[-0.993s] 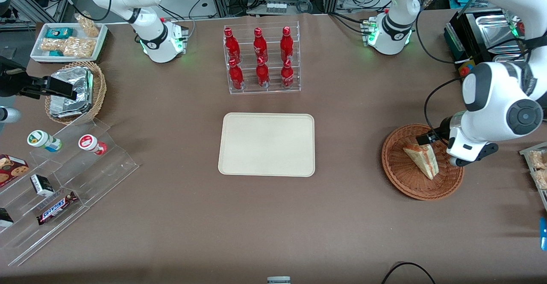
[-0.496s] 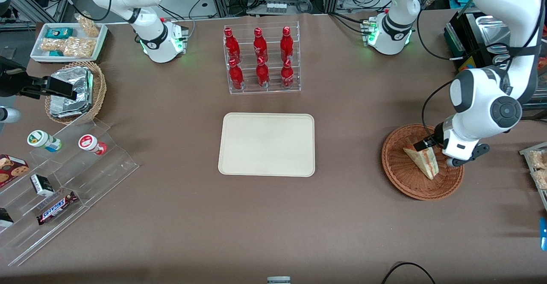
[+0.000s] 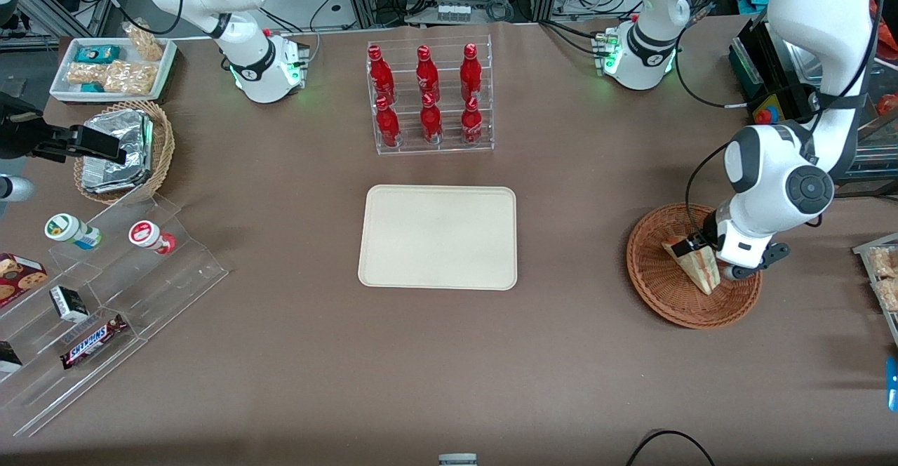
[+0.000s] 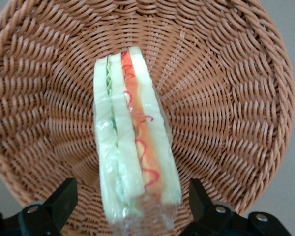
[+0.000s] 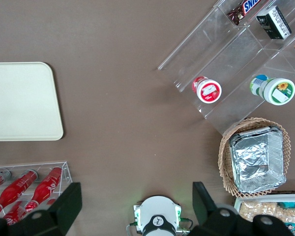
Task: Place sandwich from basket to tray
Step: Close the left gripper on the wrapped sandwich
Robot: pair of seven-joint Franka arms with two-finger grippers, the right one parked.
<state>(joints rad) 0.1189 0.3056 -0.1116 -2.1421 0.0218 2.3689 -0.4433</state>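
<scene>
Straddling sandwich now — pincer lower

Left arm reaches down from its base at the table's edge farthest from the front camera, elbow high, forearm dropping near vertical toward the working arm's end of the table. Wrist is bent so the gripper points down, low over the basket. Fingers are spread wide, one on each side of the sandwich, with a clear gap between each pad and the wrap: no contact. Fingertips sit level with the wedge's wide end. Sandwich is centred between the two fingers in the left wrist view. Black cable loops from the forearm to the wrist flange
</scene>
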